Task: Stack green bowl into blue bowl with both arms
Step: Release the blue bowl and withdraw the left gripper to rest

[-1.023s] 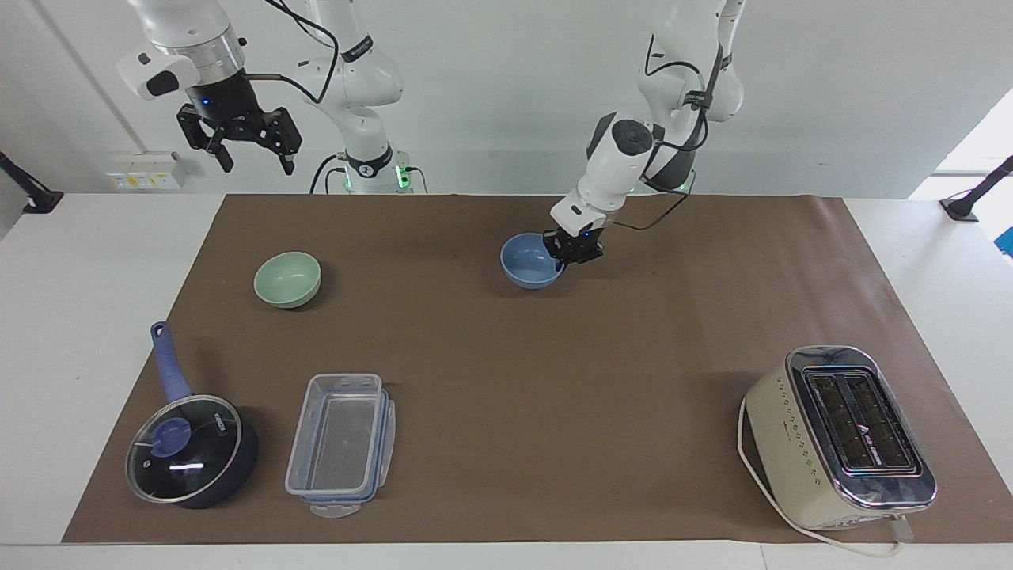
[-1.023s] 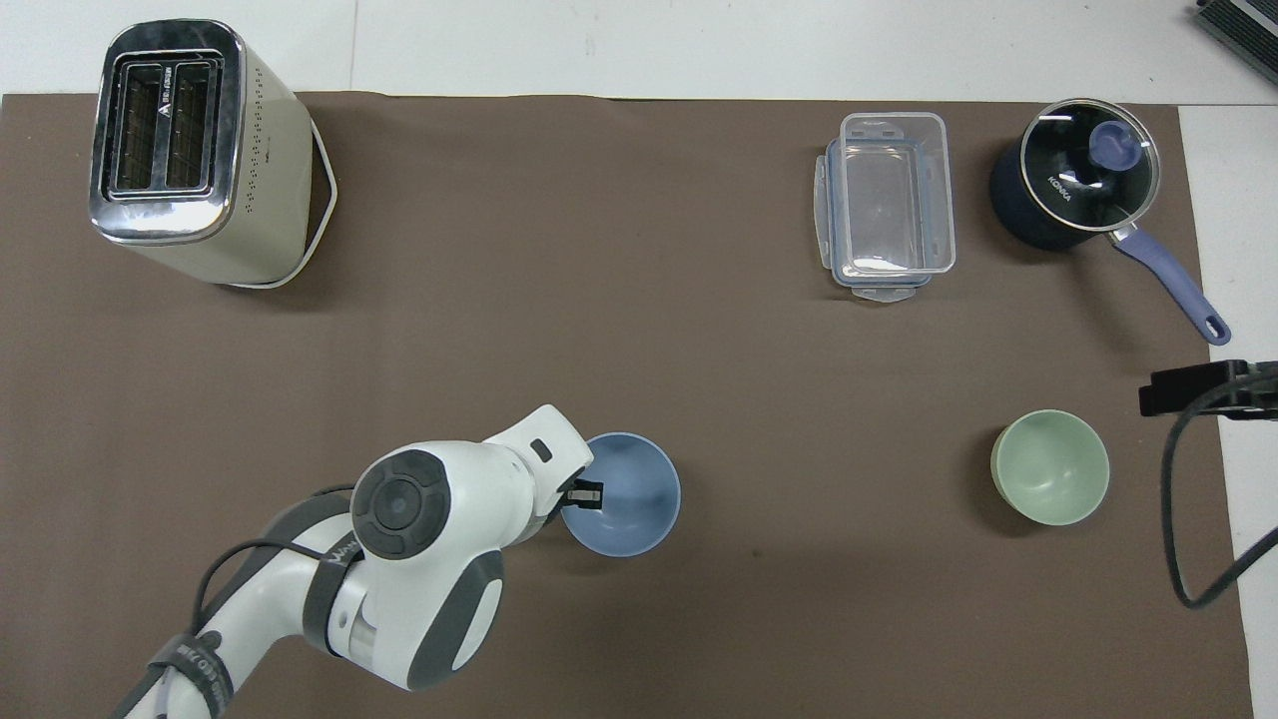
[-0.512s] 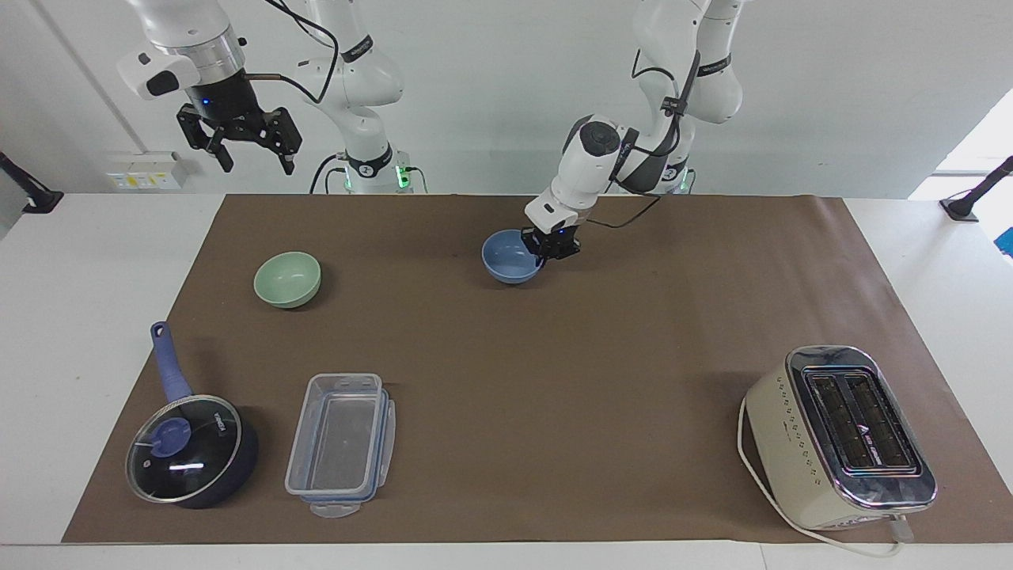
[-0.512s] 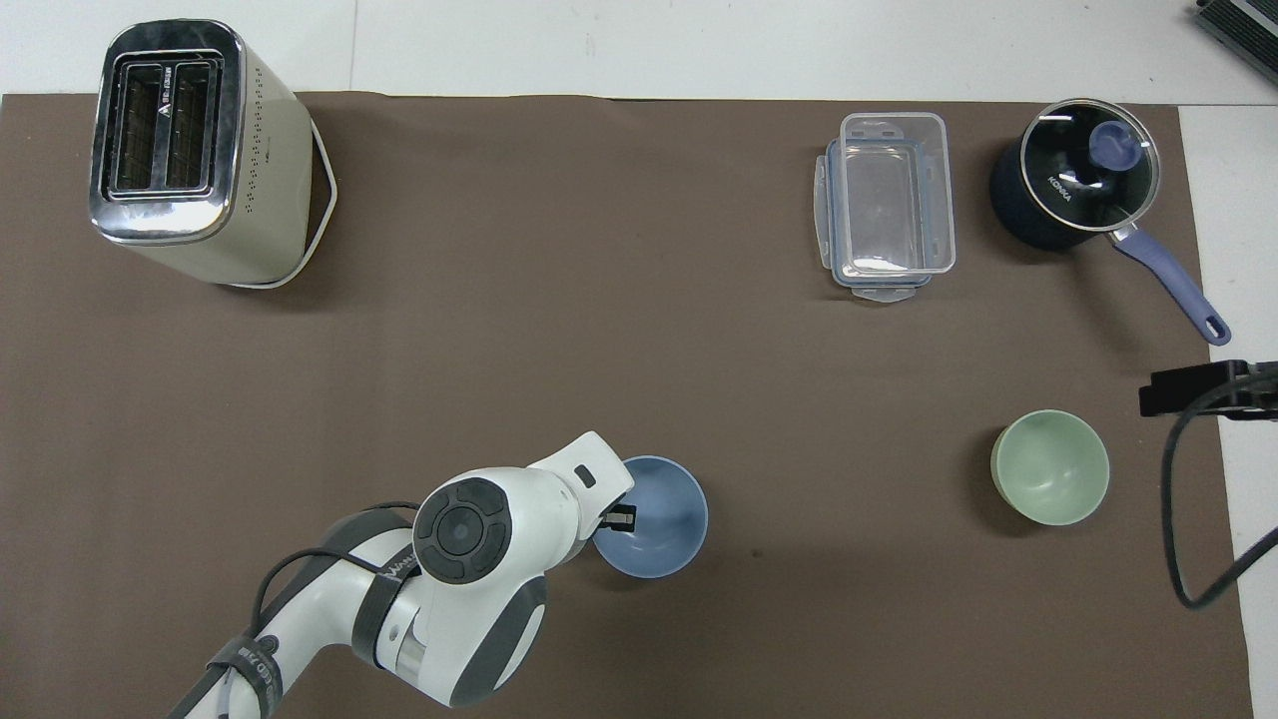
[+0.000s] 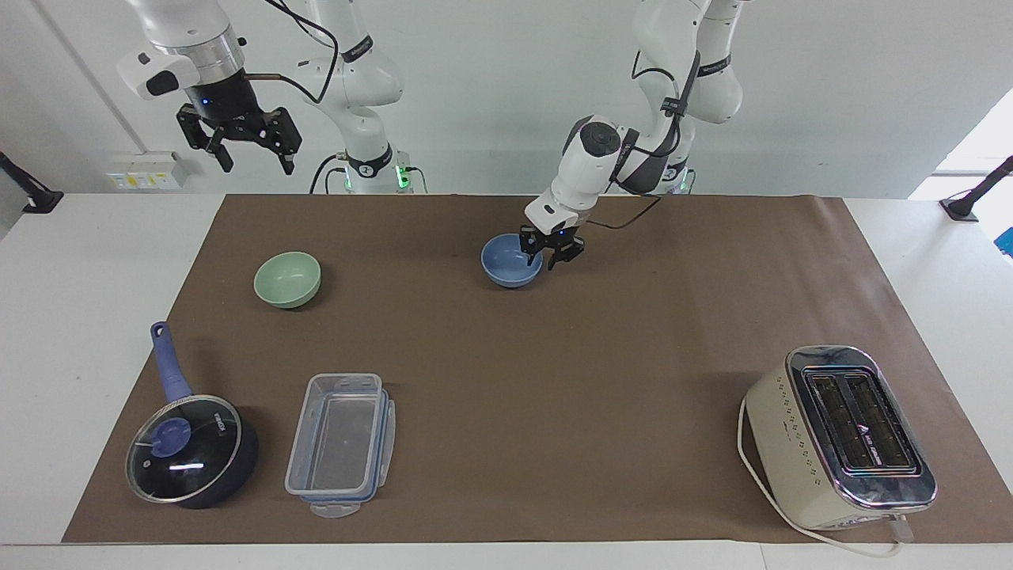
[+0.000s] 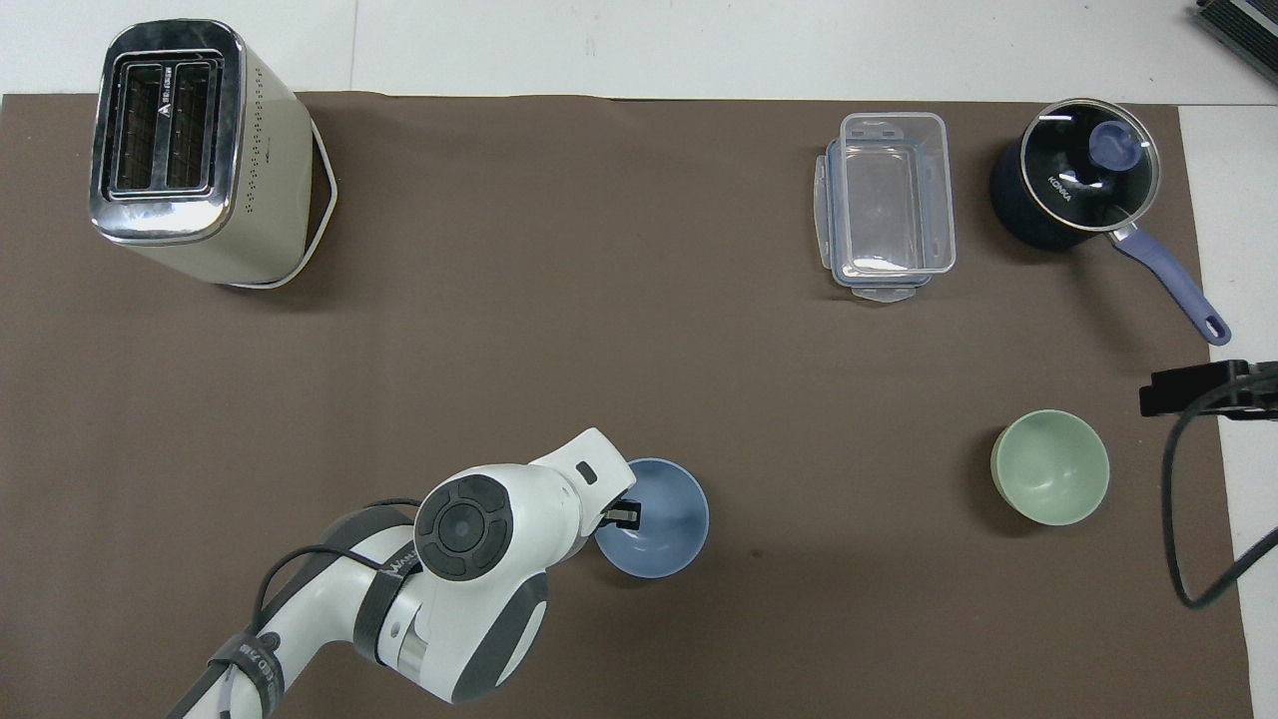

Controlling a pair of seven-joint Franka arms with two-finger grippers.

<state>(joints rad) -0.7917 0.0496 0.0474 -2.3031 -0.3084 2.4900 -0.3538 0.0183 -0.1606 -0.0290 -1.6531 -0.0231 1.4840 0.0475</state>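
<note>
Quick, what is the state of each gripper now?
Left gripper: open, astride the blue bowl rim.
Right gripper: open, empty, raised, waiting.

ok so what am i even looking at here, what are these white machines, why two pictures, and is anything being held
These are two white robot arms at a table, each ending in a black two-finger gripper. One picture is taken from across the table facing them, the other from high above their own end looking down.

On the brown mat lie a blue bowl, a green bowl, a lidded saucepan, a clear plastic box and a toaster.

The left gripper is down at the blue bowl's rim with its fingers spread, so it grips nothing. The right gripper waits up in the air, open and empty.
</note>
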